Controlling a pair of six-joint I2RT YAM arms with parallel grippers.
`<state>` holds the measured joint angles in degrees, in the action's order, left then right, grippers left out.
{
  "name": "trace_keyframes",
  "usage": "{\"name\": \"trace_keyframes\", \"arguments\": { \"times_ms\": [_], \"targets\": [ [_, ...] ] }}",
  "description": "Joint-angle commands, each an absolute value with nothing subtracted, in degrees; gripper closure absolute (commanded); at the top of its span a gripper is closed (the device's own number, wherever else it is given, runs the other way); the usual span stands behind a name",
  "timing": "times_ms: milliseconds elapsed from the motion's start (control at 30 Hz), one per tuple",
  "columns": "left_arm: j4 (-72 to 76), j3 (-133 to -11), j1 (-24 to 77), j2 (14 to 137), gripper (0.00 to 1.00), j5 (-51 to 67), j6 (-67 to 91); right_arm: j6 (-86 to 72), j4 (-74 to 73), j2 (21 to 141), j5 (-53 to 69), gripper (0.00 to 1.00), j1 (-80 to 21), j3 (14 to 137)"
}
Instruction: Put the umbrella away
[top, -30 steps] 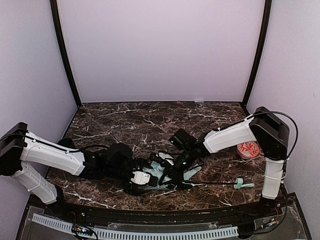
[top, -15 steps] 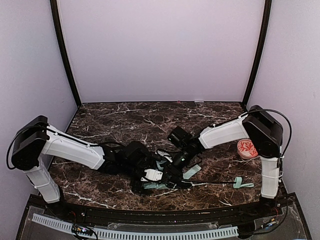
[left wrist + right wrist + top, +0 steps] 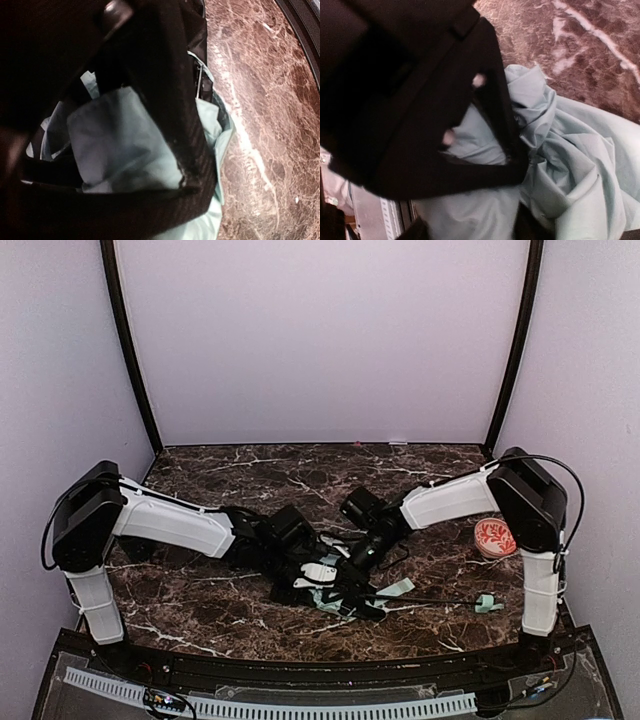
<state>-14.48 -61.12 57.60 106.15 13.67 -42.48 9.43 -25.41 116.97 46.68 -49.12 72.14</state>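
Note:
The umbrella (image 3: 334,599) lies as a crumpled mint-green bundle on the marble table (image 3: 230,465), front centre. Its thin black shaft (image 3: 430,600) runs right to the small mint handle (image 3: 487,603). My left gripper (image 3: 322,578) comes in from the left and presses into the bundle. In the left wrist view, that gripper (image 3: 187,182) has its fingers meeting at the tips with mint fabric (image 3: 120,145) bulging between them. My right gripper (image 3: 358,558) reaches in from the right. In its wrist view the right gripper (image 3: 514,162) is also pinched on fabric (image 3: 485,140).
A small red-patterned dish (image 3: 496,537) sits by the right arm's base. Purple walls enclose the table on three sides. A black rail (image 3: 300,665) runs along the front edge, close to the bundle.
My left arm has swung further right, and its gripper has stayed shut on the fabric. The bundle and handle shifted slightly. The right gripper edged back.

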Motion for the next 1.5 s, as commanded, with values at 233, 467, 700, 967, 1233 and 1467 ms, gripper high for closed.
{"name": "trace_keyframes", "arguments": {
  "times_ms": [233,467,700,967,1233,1467],
  "targets": [
    [-28.2,-59.0,55.6,115.1,1.0,11.6,-33.6,8.5,-18.6,100.9,36.8,0.33,-39.7,67.5],
    [-27.0,-62.5,50.8,115.6,1.0,17.2,-25.1,8.9,-20.3,93.1,30.6,0.31,-36.5,62.7],
    [-18.0,-62.5,47.5,114.3,1.0,15.3,-12.9,-1.1,-0.4,79.0,21.5,0.36,-38.7,48.4],
    [-15.3,-62.2,47.5,114.4,1.0,8.7,-11.9,-6.8,24.0,79.8,24.0,0.46,-47.3,32.3],
    [-14.2,-62.0,47.5,114.1,1.0,8.3,-11.2,-5.5,25.0,91.6,20.1,0.41,-51.0,33.4],
    [-11.7,-61.2,47.3,112.6,1.0,9.8,-9.6,-5.3,25.3,98.9,19.2,0.69,-52.1,33.8]
  ]
}}
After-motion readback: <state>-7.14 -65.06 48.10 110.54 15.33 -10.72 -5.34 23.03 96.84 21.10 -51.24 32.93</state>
